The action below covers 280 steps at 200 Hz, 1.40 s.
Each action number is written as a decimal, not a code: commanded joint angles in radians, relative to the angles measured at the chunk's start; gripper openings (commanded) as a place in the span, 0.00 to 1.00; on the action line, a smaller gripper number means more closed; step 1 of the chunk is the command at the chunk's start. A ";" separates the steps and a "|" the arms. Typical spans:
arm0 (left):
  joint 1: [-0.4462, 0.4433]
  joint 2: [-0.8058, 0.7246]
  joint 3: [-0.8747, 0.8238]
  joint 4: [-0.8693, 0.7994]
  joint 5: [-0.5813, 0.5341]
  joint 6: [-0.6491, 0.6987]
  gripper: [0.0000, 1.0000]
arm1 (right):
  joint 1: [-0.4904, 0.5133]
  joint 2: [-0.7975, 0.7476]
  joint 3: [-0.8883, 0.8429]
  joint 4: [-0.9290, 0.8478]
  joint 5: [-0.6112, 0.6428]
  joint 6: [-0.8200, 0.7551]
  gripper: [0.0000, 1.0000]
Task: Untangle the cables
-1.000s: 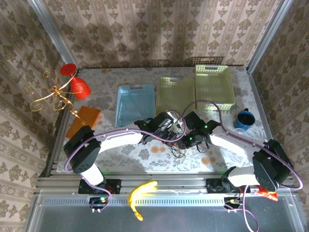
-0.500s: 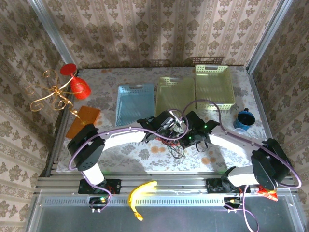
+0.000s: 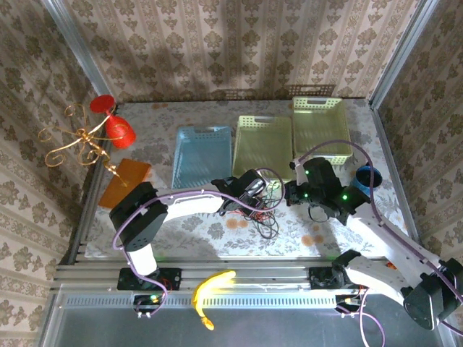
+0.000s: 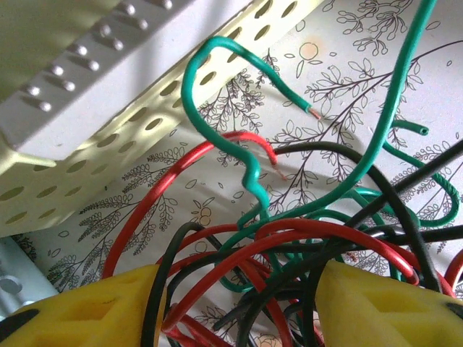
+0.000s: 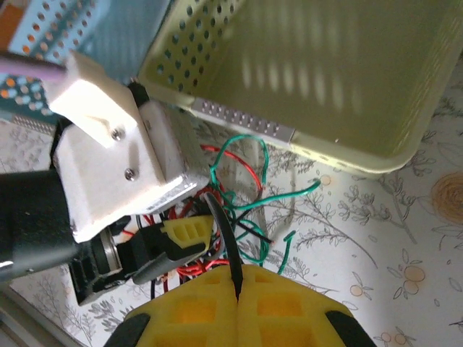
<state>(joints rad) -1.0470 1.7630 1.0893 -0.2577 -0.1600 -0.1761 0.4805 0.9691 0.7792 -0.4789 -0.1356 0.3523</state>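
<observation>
Left gripper (image 4: 239, 293): gaping wide, straddling a knot of thin red wire (image 4: 155, 190), thin green wire (image 4: 396, 101) and thin black wire (image 4: 407, 217), all looping together on the floral-print tabletop (image 4: 347, 50), lying at 6 o'clock of the pale yellow perforated plastic basket (image 4: 108, 144). Right gripper (image 5: 237, 293): sitting at 3 o'clock of the left gripper, pressing its yellow pads together on the thin black wire, with that wire running toward 8 o'clock into the tangle.
</observation>
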 commanded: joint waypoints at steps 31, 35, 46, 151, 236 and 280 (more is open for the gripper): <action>-0.005 0.017 -0.014 -0.062 -0.011 0.006 0.49 | -0.026 -0.123 0.137 0.040 0.287 0.056 0.00; -0.005 0.014 -0.017 -0.058 -0.013 0.006 0.48 | -0.028 -0.128 0.143 0.043 0.303 0.056 0.00; -0.005 0.008 -0.026 -0.046 -0.020 0.005 0.46 | -0.033 -0.144 0.164 0.052 0.350 0.051 0.00; -0.005 -0.001 -0.052 -0.016 -0.040 -0.008 0.17 | -0.134 -0.151 0.345 0.166 0.564 -0.052 0.00; -0.004 -0.052 -0.092 0.032 -0.036 -0.002 0.62 | -0.289 0.049 0.571 0.246 0.487 -0.106 0.00; -0.004 -0.057 -0.089 0.044 -0.057 -0.002 0.64 | -0.309 0.213 0.729 0.292 0.433 -0.203 0.00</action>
<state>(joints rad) -1.0477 1.7397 1.0069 -0.2222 -0.1905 -0.1825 0.1825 1.1114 1.4109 -0.2592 0.3405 0.2340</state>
